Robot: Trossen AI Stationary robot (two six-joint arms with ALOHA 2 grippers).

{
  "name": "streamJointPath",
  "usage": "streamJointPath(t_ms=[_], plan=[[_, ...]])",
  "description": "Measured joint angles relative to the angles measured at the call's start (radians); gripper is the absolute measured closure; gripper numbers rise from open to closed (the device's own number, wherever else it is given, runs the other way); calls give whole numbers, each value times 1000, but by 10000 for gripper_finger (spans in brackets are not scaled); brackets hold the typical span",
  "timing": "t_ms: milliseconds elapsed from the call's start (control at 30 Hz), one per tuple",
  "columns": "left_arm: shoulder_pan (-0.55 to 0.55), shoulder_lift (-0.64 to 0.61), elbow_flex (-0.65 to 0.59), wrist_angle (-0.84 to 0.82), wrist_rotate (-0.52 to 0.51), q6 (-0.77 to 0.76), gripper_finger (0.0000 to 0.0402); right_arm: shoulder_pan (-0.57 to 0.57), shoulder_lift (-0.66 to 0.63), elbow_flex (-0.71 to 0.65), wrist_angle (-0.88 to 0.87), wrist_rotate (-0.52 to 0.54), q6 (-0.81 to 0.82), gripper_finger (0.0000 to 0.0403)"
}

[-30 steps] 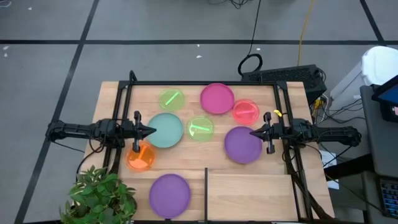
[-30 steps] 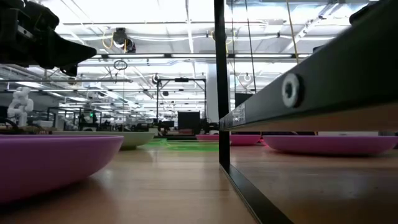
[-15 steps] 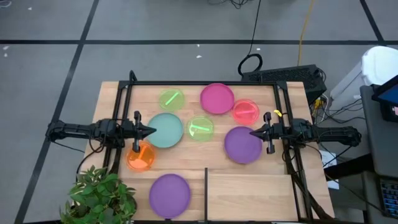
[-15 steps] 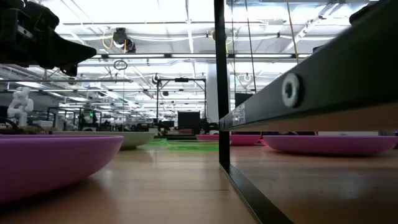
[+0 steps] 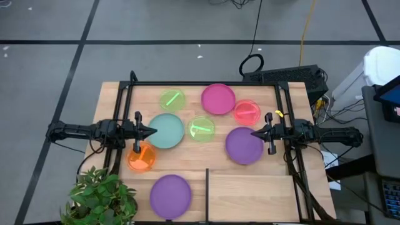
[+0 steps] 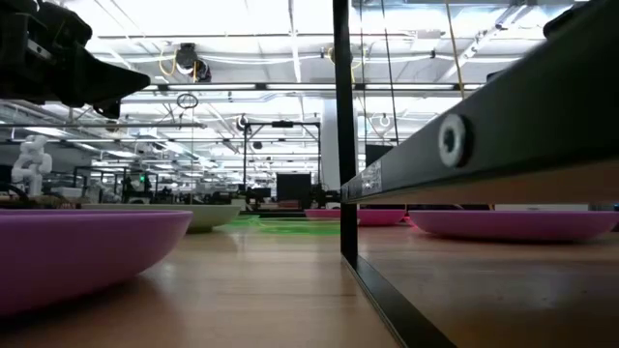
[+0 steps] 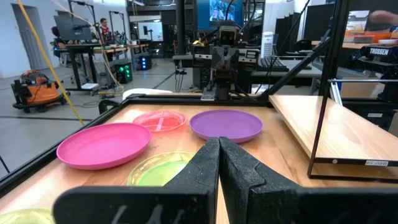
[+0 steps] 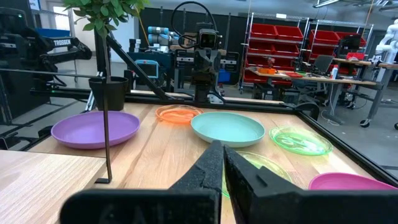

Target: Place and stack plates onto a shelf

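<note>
Left gripper (image 5: pixel 154 131): fingers pressed together, empty, tips over the near rim of the round pale-teal opaque plastic plate (image 5: pixel 167 130). Small translucent orange plate (image 5: pixel 141 157) just beside it, toward the near table edge. Two translucent green plates, one (image 5: pixel 201 128) just past the teal plate, one (image 5: pixel 173 99) farther off toward the far edge.

Right gripper (image 5: pixel 252 132): fingers likewise pressed shut, empty, tips above the edge of a round purple opaque plate (image 5: pixel 244 145). Translucent red-pink plate (image 5: pixel 247 112) near it; magenta opaque plate (image 5: pixel 218 99) beyond that. Second purple plate (image 5: pixel 170 195) well apart, near the front edge.

Shelf, a raised pale-wood panel (image 5: pixel 250 199) edged by a thin black divider bar (image 5: pixel 207 194), holds nothing; it sits to the front, nearer the right gripper.

Handling, as judgement: plates look thin, light, rigid plastic with smooth glossy faces, so likely slippery. Shallow upturned rims offer the only purchase; pinch the rim edge-on, one finger under, one over. The flat lie leaves little gap beneath; a plate may skate across the wood when nudged. Not fragile. Larger opaque ones should go down first as stack base.
</note>
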Motion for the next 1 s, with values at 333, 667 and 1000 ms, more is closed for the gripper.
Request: streamJointPath(t_ms=[333,667,1000], plan=[[0,0,0,0,0,0,385,0,0,0,0,0,0,403],[0,0,0,0,0,0,385,0,0,0,0,0,0,403],[0,0,0,0,0,0,385,0,0,0,0,0,0,403]])
